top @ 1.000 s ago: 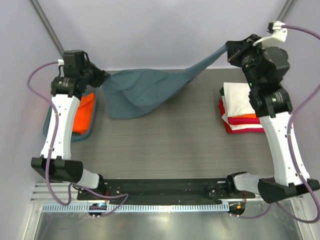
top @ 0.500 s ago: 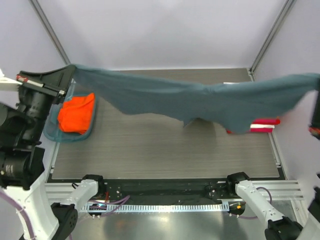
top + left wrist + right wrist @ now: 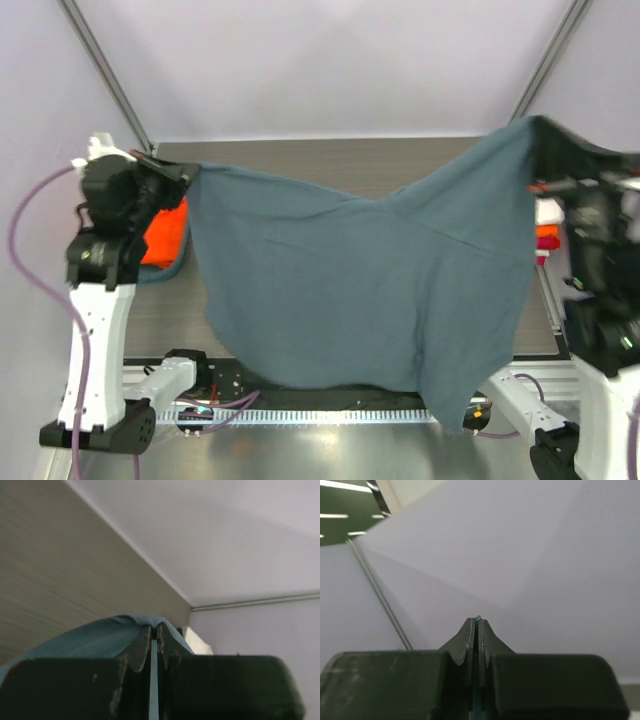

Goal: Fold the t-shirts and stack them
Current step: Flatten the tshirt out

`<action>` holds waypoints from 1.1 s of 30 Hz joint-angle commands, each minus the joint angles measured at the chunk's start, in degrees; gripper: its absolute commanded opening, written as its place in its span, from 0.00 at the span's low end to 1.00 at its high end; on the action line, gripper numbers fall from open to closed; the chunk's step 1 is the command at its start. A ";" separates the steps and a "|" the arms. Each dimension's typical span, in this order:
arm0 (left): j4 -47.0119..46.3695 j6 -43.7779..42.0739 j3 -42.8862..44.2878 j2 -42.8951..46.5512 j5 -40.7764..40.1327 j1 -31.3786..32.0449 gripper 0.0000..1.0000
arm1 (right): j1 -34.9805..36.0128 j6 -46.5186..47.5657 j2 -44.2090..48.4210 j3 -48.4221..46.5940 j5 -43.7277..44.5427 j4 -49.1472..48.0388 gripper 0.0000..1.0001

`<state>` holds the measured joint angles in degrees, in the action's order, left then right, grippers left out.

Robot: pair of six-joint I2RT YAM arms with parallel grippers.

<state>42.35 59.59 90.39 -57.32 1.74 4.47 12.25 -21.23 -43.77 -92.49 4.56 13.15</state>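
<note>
A slate blue-grey t-shirt [image 3: 350,290] hangs spread wide in the air between both arms, covering most of the table in the top view. My left gripper [image 3: 188,172] is shut on its left corner; in the left wrist view the cloth [image 3: 100,637] drapes over the closed fingertips of that gripper [image 3: 154,626]. My right gripper [image 3: 535,130] is shut on the shirt's right corner, held high; the right wrist view shows only a sliver of blue cloth at the pinched tips of this gripper [image 3: 477,619]. An orange t-shirt [image 3: 165,235] lies in the basket at left. Folded shirts [image 3: 545,235] peek out at the right.
A teal plastic basket [image 3: 160,272] sits at the table's left edge beside the left arm. The grey wood-grain table [image 3: 330,160] shows behind the hanging shirt. White walls and frame posts enclose the back and sides.
Both arms swung wide and back; the blue-grey shirt went from bunched at the back, to stretched into a band, to hanging open as a broad sheet toward the near edge.
</note>
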 commanded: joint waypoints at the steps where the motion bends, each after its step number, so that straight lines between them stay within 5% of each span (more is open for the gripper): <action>1: -5.07 1.40 -10.47 -0.95 -4.20 -0.16 0.00 | -0.12 -4.25 -4.74 7.65 3.44 1.88 0.01; 5: -14.11 4.65 -21.38 -4.98 -4.11 -0.34 0.00 | -0.21 -5.84 -10.18 13.73 4.93 0.31 0.01; 8: -16.50 4.48 -19.04 -12.27 -4.29 -0.34 0.00 | -0.21 -5.40 -17.64 11.03 5.11 -1.28 0.01; 13: -15.20 3.25 4.32 -26.15 1.06 -3.06 0.00 | -0.91 -4.60 -32.74 -8.20 4.85 -0.58 0.01; 19: -14.13 4.30 37.24 -39.08 10.20 -8.60 0.00 | -8.72 -9.61 -45.69 -40.28 -6.20 3.29 0.01; 22: -14.13 6.66 43.98 -42.34 12.49 -10.44 0.00 | -11.55 -13.12 -49.04 -48.48 -10.70 3.29 0.01; 25: -17.90 6.50 38.48 -40.69 12.77 -10.71 0.00 | -13.57 -13.31 -46.07 -41.23 -13.25 2.85 0.01; 29: -27.91 6.59 17.14 -35.41 11.45 -10.97 0.00 | -13.92 -14.62 -35.53 -10.53 -14.49 -4.87 0.01; 33: -28.37 3.35 -3.57 -30.85 10.66 -11.15 0.00 | -14.18 -15.33 -25.68 9.48 -13.52 -8.22 0.01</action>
<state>15.55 65.30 98.52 -89.45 12.12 -6.13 -1.39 -34.72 -72.18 -94.19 -8.10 7.70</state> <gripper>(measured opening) 0.013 0.071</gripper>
